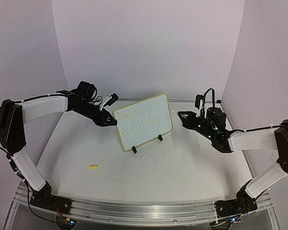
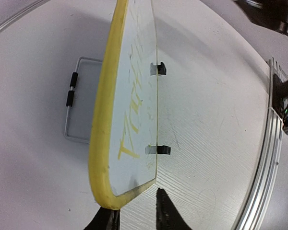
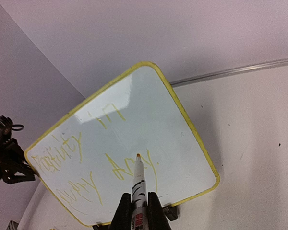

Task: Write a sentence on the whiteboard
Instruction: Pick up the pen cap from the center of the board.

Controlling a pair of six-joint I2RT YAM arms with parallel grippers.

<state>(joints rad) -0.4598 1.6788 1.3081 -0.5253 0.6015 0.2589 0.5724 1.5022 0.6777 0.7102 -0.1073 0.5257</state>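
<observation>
The whiteboard [image 1: 143, 125] stands tilted on two small black feet at the table's middle. The sentence [image 1: 137, 120] runs in two faint lines and looks yellow in the right wrist view [image 3: 81, 165]. My left gripper [image 1: 109, 120] is at the board's left edge. In the left wrist view its jaws [image 2: 137, 211] straddle the near corner of the yellow rim [image 2: 103, 124], with table showing between the fingers. My right gripper [image 1: 183, 116] is shut on a slim marker [image 3: 138, 184]. The marker's tip points at the last word of the lower line; I cannot tell whether it touches.
A small yellow cap [image 1: 93, 166] lies on the table at front left. A grey wire stand [image 2: 74, 108] props the board from behind. A metal rail [image 1: 144, 211] runs along the near edge. Purple walls close in the back and sides.
</observation>
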